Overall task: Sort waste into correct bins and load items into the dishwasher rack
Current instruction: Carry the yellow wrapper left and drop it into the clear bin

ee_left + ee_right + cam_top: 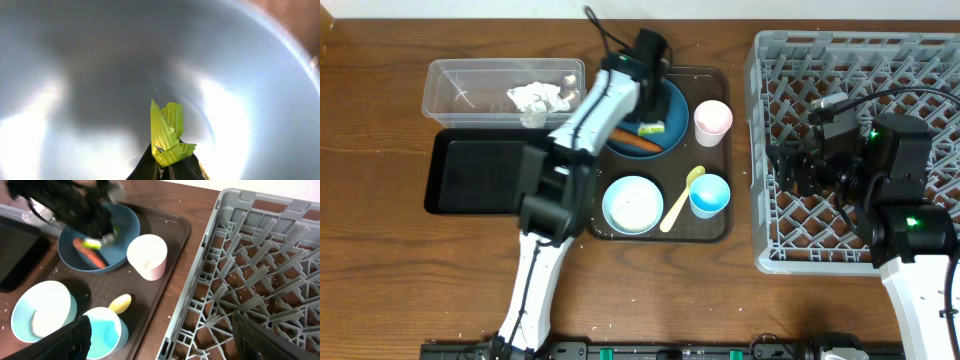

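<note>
yellow-green snack wrapper (167, 135) pinched in closed left hand (165, 169), low over blue plate (673, 108) near its centre, orange toy carrot (636, 142) at wrapper's 7 o'clock, pink cup (712, 118) at plate's 3 o'clock, right hand (166, 344) wide open and empty above grey rack (752, 150), rack at brown tray's (716, 226) 3 o'clock

The wrapper (167, 137) is yellow-green, the plate (90, 60) blue, the rack (260, 255) grey.
</note>
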You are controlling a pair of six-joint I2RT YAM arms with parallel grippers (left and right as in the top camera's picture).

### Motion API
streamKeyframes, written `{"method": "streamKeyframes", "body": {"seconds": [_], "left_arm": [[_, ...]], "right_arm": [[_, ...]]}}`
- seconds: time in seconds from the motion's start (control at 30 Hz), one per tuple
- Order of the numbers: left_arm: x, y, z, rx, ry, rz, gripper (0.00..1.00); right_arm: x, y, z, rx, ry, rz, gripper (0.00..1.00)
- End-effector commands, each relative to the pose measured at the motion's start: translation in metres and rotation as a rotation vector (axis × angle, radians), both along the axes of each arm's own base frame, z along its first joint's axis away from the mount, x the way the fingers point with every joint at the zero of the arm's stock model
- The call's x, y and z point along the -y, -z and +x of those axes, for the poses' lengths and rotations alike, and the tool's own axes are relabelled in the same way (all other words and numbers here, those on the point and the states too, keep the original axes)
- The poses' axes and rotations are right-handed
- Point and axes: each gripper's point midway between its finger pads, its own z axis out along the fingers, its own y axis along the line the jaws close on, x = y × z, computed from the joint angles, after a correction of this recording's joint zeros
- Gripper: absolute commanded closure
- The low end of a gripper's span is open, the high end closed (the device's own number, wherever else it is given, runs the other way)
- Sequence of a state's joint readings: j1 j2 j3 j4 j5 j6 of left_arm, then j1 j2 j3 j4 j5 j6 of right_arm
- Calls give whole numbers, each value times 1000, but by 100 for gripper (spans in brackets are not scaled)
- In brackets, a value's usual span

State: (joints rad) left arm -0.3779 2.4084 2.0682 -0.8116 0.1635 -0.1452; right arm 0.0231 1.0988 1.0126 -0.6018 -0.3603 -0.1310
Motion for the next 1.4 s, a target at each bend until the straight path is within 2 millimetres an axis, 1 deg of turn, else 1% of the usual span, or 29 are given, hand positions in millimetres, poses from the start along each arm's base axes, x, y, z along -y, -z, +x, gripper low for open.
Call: {"method": "streamKeyframes", "body": {"seconds": [0.0,0.07,0.17,0.23,0.27,0.3,0.37,0.47,0.53,0.6,0.73,0.83,0.87,0.9,0.93,0.97,1.03,1.07,1.17,1.3,1.33,1.37], "left_arm": [[-32,-96,26,158,-141,-95,94],[-51,-119,31,198,-195,-109,94],[-80,-143,37,245,-271,-108,94],[-96,-152,39,266,-304,-99,94],[-106,-153,40,270,-331,-83,94],[-119,-152,41,271,-381,-57,94],[-150,-146,40,265,-521,17,94],[-203,-132,29,249,-781,139,94],[-224,-124,23,233,-898,173,94],[-237,-111,18,205,-975,179,94],[-252,-87,9,155,-1065,184,94],[-258,-69,5,135,-1087,193,93],[-259,-66,5,132,-1089,195,89],[-260,-63,5,131,-1091,195,83],[-261,-61,5,133,-1092,194,70],[-262,-60,6,138,-1094,191,59],[-262,-63,10,155,-1092,180,43],[-262,-66,13,165,-1089,174,41],[-257,-87,22,211,-980,190,31],[-245,-127,28,291,-883,184,23],[-240,-140,29,315,-850,177,21],[-233,-149,28,325,-807,165,19]], "right_arm": [[-2,-7,2,13,1,15,12],[-2,-8,2,16,1,15,12],[-2,-9,3,20,1,15,11],[-2,-9,3,20,1,15,12],[-2,-9,3,20,1,15,12],[-2,-9,3,20,1,15,11],[-2,-9,3,20,1,15,12],[-2,-9,3,20,1,15,12],[-2,-9,3,20,1,15,11],[-2,-9,3,20,1,15,11],[-2,-9,3,18,6,21,11],[-2,-9,3,17,9,27,11],[-2,-9,3,17,10,27,11],[-2,-9,3,17,10,26,11],[-2,-9,3,17,10,27,12],[-2,-9,3,17,10,26,12],[-2,-9,3,17,10,26,12],[-2,-9,3,17,10,26,12],[-2,-9,3,17,10,26,11],[-2,-9,3,18,10,26,11],[-2,-9,4,19,10,26,11],[-2,-9,4,19,10,26,11]]}}
